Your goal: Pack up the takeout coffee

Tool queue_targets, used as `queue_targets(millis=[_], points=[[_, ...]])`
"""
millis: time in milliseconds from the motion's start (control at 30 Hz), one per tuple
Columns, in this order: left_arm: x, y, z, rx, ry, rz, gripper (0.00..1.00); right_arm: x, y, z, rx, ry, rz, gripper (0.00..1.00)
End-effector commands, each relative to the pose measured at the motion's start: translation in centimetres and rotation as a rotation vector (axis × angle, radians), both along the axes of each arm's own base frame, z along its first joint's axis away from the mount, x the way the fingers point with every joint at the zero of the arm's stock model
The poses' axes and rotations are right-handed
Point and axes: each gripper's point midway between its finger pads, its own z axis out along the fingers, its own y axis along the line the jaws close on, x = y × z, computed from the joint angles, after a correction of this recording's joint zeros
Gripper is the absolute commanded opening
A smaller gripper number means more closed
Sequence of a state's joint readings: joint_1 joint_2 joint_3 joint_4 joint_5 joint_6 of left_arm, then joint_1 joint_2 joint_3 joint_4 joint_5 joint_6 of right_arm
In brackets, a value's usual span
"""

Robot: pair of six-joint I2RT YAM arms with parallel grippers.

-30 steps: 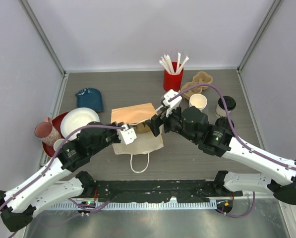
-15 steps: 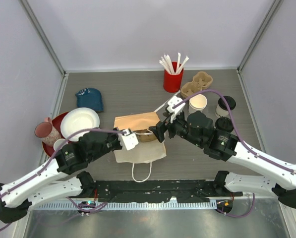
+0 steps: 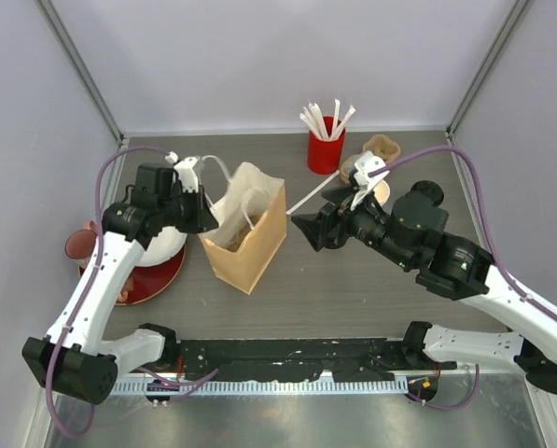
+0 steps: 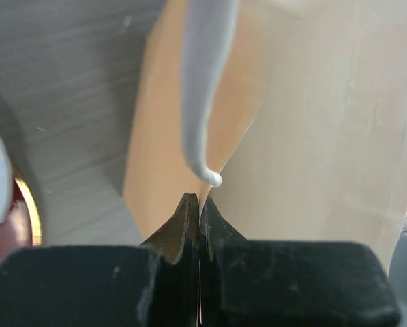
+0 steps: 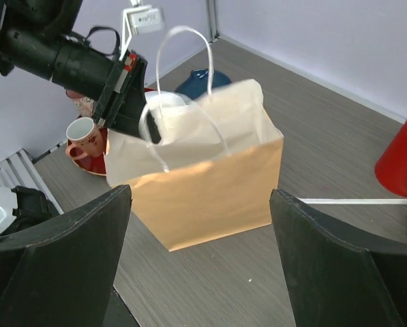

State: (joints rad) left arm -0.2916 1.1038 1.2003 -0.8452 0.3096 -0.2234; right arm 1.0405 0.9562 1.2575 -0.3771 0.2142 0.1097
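Grey wood-grain table (image 3: 353,299), pale lilac walls (image 3: 259,56) on three sides. At centre, upright brown paper bag (image 3: 255,243). The left end effector (image 3: 201,212) is clenched on the bag rim, 9 o'clock side. The right end effector (image 3: 305,231) is released, near the bag at 3 o'clock. At 2 o'clock, white paper cup with black plastic lid (image 3: 428,190), partly hidden.

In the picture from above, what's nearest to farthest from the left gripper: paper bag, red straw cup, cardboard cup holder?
1. The paper bag: the left gripper is shut on its edge, so they touch.
2. The red straw cup: at the back, off to the right.
3. The cardboard cup holder: farther right, beyond the red cup.
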Motion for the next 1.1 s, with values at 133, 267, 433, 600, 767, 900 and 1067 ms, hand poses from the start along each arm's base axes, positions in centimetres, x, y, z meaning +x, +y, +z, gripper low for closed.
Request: queue_targets(millis=[133,267,433,600,767,900,1067], points=[[-4.2,-3.3,-1.6,-0.394,0.427,0.100,0.00,-0.2,-3.9,3.1,0.098,-0.004,-0.118,0.87],[-2.9,-1.8,-2.6,-0.378,0.389,0.185,0.00,0.0,-3.5,1.3,0.025,0.030,-0.116,0.86],[-1.2,0.2,-2.8,-0.410,0.384,0.309,0.00,0.3,-1.6,-0.3,-0.047,0.059,-0.074,0.86],[1.6,0.4,2.0,-0.462,0.247,0.304,0.00,0.5,-0.2,-1.1,-0.088,0.066,-0.038,0.86],[0.8,-0.1,3.5,-0.505,0.270,0.298,0.00,0.7,0.0,-0.7,-0.083,0.054,-0.036,0.86],[-0.2,-2.2,5.8,-0.705,0.344,0.253,0.00,0.6,-0.1,-0.6,-0.075,0.055,-0.039,0.86],[-0.9,-1.2,2.9,-0.636,0.328,0.305,0.00,0.5,-0.5,-1.3,-0.080,0.062,-0.047,0.86]])
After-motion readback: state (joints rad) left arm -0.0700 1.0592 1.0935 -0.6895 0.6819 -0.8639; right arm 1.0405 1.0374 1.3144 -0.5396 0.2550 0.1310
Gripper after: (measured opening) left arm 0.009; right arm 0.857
